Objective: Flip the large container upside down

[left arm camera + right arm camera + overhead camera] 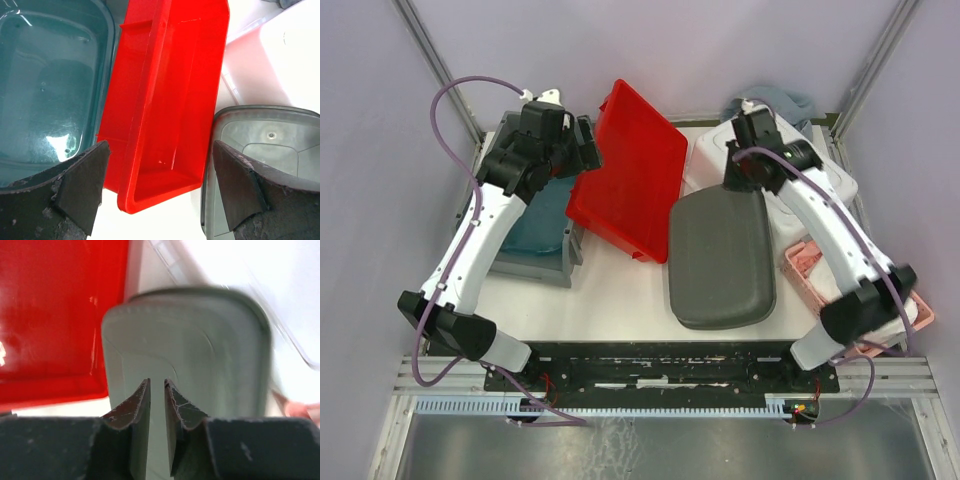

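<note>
Large grey container (720,262) looks bottom-up mid-table at 3 o'clock of the red bin (630,170), so with my right gripper (157,384) at its 12 o'clock rim pinched nearly together on nothing visible and my left gripper (160,147) gaping, next I lift clear.

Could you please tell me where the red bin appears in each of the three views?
Top external: the red bin lies left of centre, towards the far side of the table.
Left wrist: it fills the middle of the picture.
Right wrist: it takes up the upper left corner.
Shared landmark: the grey container, to the bin's right in every view.
</note>
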